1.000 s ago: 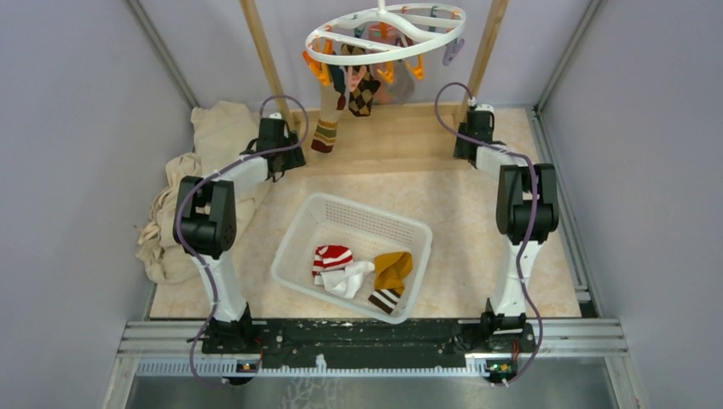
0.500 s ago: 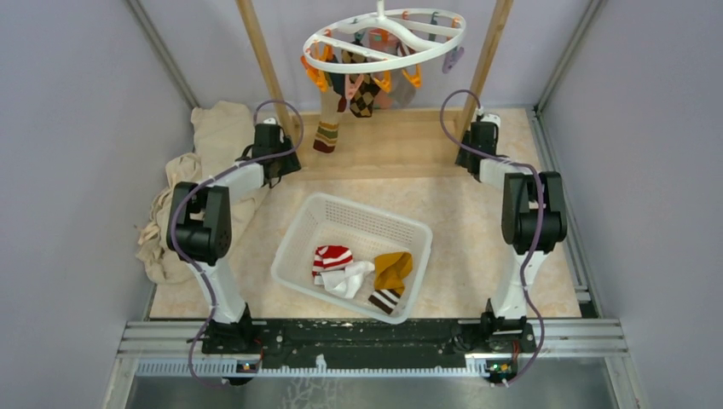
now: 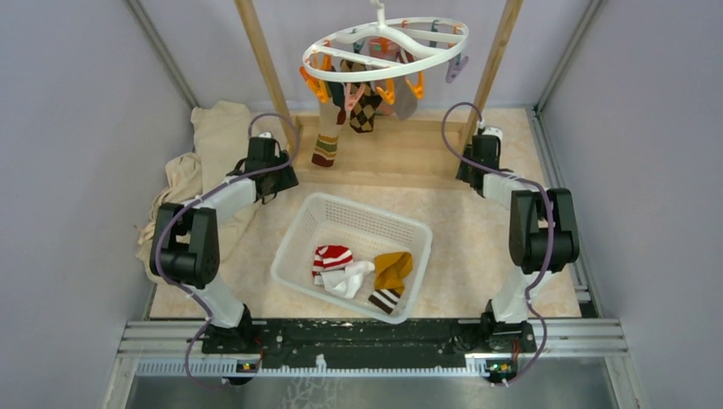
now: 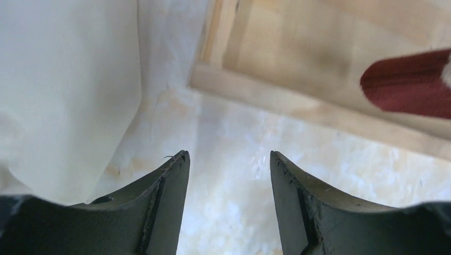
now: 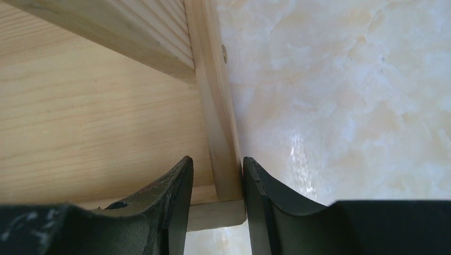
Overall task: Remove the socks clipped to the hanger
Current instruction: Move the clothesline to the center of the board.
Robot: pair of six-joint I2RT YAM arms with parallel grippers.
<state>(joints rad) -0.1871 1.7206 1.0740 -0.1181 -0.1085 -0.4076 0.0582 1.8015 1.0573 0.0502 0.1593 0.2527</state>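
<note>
Socks (image 3: 365, 106), small assorted knit, clipped under white round plastic drying ring (image 3: 384, 51), upper centre of frame. Likely soft, light, limp; best pinched just below clip. Left gripper (image 4: 227, 159) parted, empty; right gripper (image 5: 217, 164) narrowly parted, holding wooden stand's corner.

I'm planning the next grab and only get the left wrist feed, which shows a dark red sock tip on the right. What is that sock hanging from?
Observer: It is the toe of the long striped sock, which hangs from the hanger overhead.
Operator: Anything else clipped up there?
Observer: Yes, a brown argyle sock hangs right beside it, among others.
Operator: And what is already off?
Observer: The white basket holds a red-white striped sock, a white sock and a mustard sock.
</note>
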